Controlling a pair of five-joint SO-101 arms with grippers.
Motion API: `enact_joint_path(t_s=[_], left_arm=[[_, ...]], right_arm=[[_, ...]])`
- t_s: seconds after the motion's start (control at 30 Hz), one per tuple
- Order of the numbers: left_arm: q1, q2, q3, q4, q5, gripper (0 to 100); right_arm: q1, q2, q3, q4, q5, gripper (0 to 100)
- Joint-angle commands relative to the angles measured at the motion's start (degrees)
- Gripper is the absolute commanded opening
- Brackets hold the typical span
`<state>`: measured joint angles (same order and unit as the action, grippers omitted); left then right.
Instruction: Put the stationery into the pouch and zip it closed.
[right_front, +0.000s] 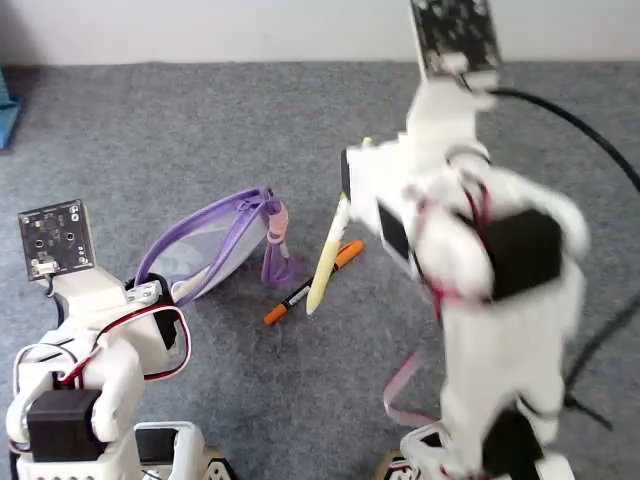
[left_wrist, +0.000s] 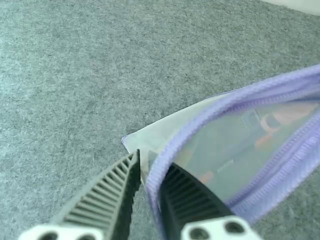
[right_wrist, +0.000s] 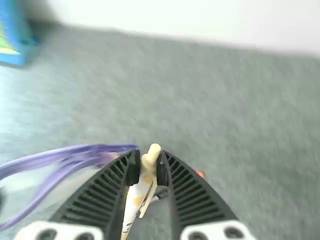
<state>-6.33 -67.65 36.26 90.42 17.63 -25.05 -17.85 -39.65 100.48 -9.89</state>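
On my left, the left gripper (left_wrist: 145, 161) had its jaws nearly together, pinching the purple zip edge of the pouch (right_front: 205, 250). The pouch was held up off the carpet by that arm with its mouth gaping open toward the middle of the table. Orange and pale shapes showed through its clear wall, but I could not tell whether they were inside or lay beyond it.

Just beside the pouch's mouth, the orange pen (right_front: 347, 254) lay flat on the carpet, with nothing gripping it. The cream pen (right_front: 328, 255) crossed over it, tilted, its upper end clamped between the closed jaws of the right gripper (right_wrist: 147, 159), which hung above the middle of the table near the pouch's opening.

By my reckoning the job was barely begun: one pen was in hand but not in the pouch, the other waited on the carpet, and the zip was undone. Both pens had to go in and the zip had to be drawn shut.

The surface was a grey carpet (right_front: 150, 130), a white wall (right_wrist: 200, 20) ran along the far edge, a blue object (right_wrist: 11, 42) sat at the far left, and a black cable (right_front: 580, 125) trailed down the right.
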Motion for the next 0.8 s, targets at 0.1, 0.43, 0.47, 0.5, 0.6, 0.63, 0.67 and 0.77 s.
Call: enact_joint_path(t_s=[0.1,0.43,0.47,0.5,0.6,0.63,0.67,0.77], left_arm=[[-0.18,0.79,0.84,-0.53,0.53,1],[-0.18,0.79,0.84,-0.53,0.53,1],[-0.18,0.79,0.84,-0.53,0.53,1],[-0.18,0.79,0.84,-0.53,0.53,1],[-0.18,0.79,0.84,-0.53,0.53,1],[-0.18,0.70,0.84,-0.53,0.53,1],[-0.18,0.70,0.84,-0.44,0.53,1],[-0.44,0.62,0.84,-0.35,0.53,1]], right_arm=[[-9.27,-10.51,0.18,-3.47,3.25,0.8],[-25.27,-11.12,1.49,-26.86,17.85,0.8],[-25.98,-10.24,1.76,-28.70,19.08,0.8],[-26.24,-9.36,1.93,-30.37,20.22,0.8],[-26.42,-5.41,2.02,-34.42,22.68,0.8],[-26.42,-4.00,2.02,-35.21,23.30,0.8],[-26.33,-2.68,2.02,-35.56,23.65,0.8],[-26.24,0.57,2.02,-35.12,23.38,0.8]])
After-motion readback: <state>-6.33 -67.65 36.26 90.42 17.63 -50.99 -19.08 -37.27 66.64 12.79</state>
